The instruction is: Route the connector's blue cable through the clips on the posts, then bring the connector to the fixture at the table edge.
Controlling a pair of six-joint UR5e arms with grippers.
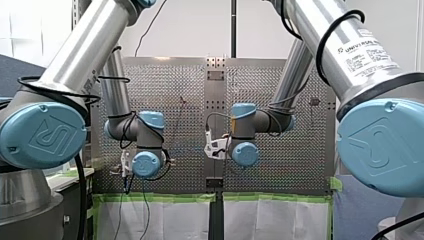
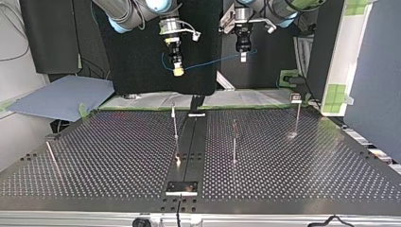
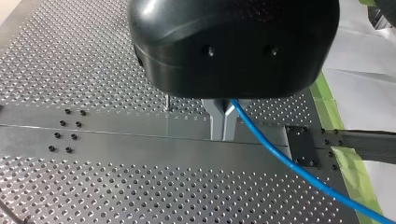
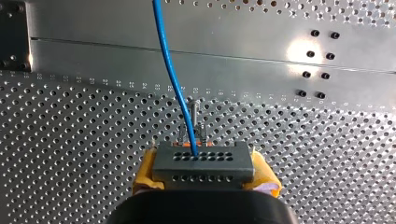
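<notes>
The connector (image 4: pixel 203 161), a grey block with rows of holes, sits clamped between the yellow pads (image 4: pixel 147 173) of my right hand (image 4: pixel 205 173), above the perforated tabletop (image 4: pixel 70 140). Its blue cable (image 4: pixel 170 70) runs across to my left hand (image 3: pixel 223 123), whose metal fingers (image 3: pixel 215 120) are pinched narrowly on it. In the top view both hands hang high over the tabletop, well above the thin posts (image 2: pixel 175 124).

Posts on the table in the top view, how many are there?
4. Left post near the view's left edge; second post just left of the centre strip; third post just right of it; right post toward the far right. Others may be hidden.
</notes>
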